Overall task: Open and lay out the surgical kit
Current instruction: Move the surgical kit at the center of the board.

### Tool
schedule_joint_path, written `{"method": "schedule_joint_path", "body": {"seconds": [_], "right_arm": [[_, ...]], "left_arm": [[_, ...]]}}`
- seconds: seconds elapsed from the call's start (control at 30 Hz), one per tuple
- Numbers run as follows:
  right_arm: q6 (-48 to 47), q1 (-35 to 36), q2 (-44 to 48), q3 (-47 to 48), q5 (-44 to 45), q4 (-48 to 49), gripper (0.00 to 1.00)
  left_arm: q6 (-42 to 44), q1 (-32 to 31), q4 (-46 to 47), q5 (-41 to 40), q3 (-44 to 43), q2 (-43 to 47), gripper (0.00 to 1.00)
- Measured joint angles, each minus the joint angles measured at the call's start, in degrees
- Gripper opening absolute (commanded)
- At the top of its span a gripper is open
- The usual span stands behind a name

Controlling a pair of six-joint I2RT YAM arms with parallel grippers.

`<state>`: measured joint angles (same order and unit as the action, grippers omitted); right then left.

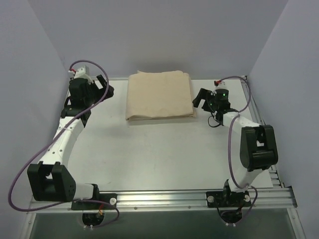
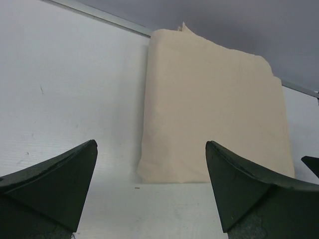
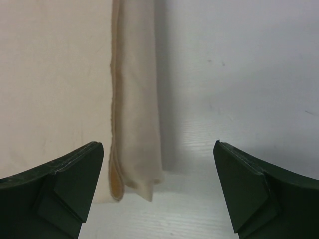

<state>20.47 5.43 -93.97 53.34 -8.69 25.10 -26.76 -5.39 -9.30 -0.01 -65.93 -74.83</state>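
The surgical kit shows only as a beige cloth wrap [image 1: 159,94], folded into a flat, closed bundle at the far middle of the white table [image 1: 149,159]. No tray or instrument is visible, so any such contents would be inside the folds. The opening step has not yet begun. The left gripper [image 1: 104,85] stands near the bundle's left edge and the right gripper [image 1: 201,98] just beside its right edge. Both have their jaws spread wide and hold nothing, and neither touches the cloth. From above, the bundle looks slightly wider than deep, so its long axis probably runs left to right across the table, square to the table's edges. The right wrist view shows stacked, hemmed layers along the bundle's right side, ending in a loose corner [image 3: 137,184]. That is likely the free flap. The next move probably calls for a low, shallow pinch on the top layer alone, then drawing it outward without dragging the whole bundle.
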Motion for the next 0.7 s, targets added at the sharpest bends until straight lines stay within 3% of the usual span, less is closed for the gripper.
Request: {"method": "schedule_joint_path", "body": {"seconds": [0.27,0.5,0.7], "right_arm": [[0.57,-1.22,-11.82,11.17,-15.06,-0.09,1.00],[0.42,-1.36,-20.02,19.87,-22.40,-0.57,1.00],[0.33,-1.25,-24.79,22.51,-24.55,-1.29,1.00]], "left_arm": [[-1.33,8.44,-2.73,16.65,-3.15,-15.23,1.00],[-4.02,8.15,-2.78,26.84,-5.90,-27.28,1.00],[-6.08,6.01,-1.01,33.00,-13.86,-35.98,1.00]]}}
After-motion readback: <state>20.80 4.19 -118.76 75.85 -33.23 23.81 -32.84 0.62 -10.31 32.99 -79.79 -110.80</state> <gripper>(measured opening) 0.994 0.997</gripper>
